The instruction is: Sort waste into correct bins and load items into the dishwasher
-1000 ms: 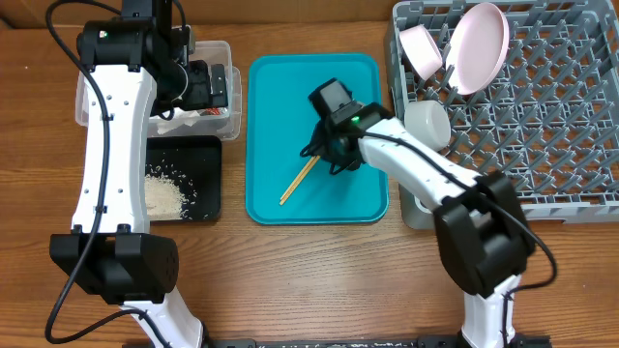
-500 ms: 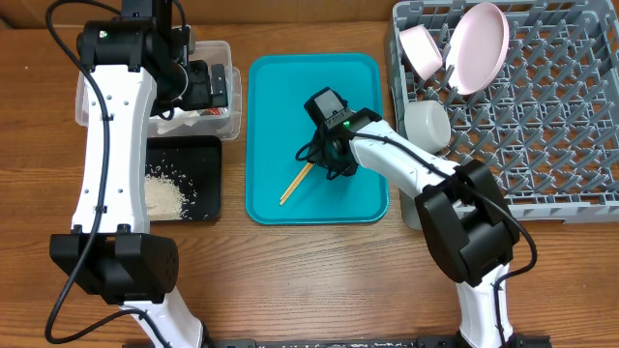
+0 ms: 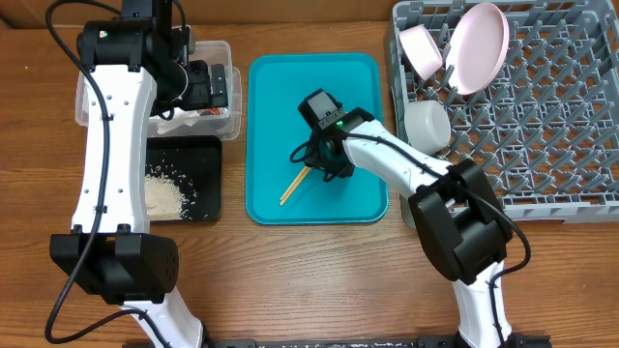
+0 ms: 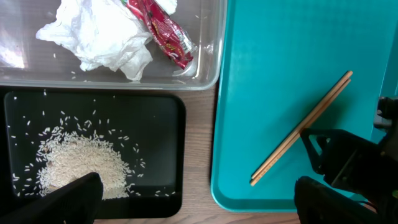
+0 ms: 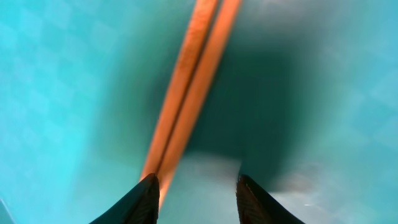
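Entry: chopsticks (image 3: pixel 293 187), paired, lying diagonally on the teal tray (image 3: pixel 280 97), bare tray on every side. We note the right end effector (image 5: pixel 197 183) low over them, fingers parted, pinching nothing. Left end effector (image 4: pixel 199 190) spread wide above the clear tub (image 3: pixel 222 53).

The right hand (image 3: pixel 308 161) has come down over the chopsticks (image 3: pixel 293 186), its jaws narrowing
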Tool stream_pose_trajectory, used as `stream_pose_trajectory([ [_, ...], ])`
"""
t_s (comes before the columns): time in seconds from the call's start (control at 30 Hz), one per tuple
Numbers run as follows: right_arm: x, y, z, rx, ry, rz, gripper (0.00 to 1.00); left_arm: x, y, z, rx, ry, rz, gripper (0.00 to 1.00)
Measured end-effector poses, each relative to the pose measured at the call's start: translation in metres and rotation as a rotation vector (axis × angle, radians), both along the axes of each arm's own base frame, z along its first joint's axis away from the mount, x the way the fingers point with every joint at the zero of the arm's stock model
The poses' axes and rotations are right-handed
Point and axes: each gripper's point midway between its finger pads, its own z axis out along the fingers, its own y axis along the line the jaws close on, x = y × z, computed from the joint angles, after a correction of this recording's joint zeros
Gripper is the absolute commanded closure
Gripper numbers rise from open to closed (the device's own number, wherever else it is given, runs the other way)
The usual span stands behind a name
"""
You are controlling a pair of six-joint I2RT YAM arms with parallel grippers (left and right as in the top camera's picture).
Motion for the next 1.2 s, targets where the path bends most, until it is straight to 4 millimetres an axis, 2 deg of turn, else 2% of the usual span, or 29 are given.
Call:
stream_pose_trajectory([
  [0.37,0.0052,0.0052,0.0005,-0.014,0.000,0.024,0.54,0.0000,0.0000,0.0000,0.000,0.000,0.000,0.00],
  [0.5,0.0050,0.0071,-0.0012,-0.015,0.003,0.030,0.65,0.0000,0.0002,0.0000,0.000,0.000,0.000,0.00],
  [0.77,0.0052,0.0076,-0.0022,-0.014,0.006,0.029,0.78,0.0000,0.0002,0.0000,0.000,0.000,0.000,0.00],
  [1.2,0.0036,0.0039,-0.0023,-0.022,0.023,0.026,0.90,0.0000,0.0002,0.0000,0.000,0.000,0.000,0.00],
])
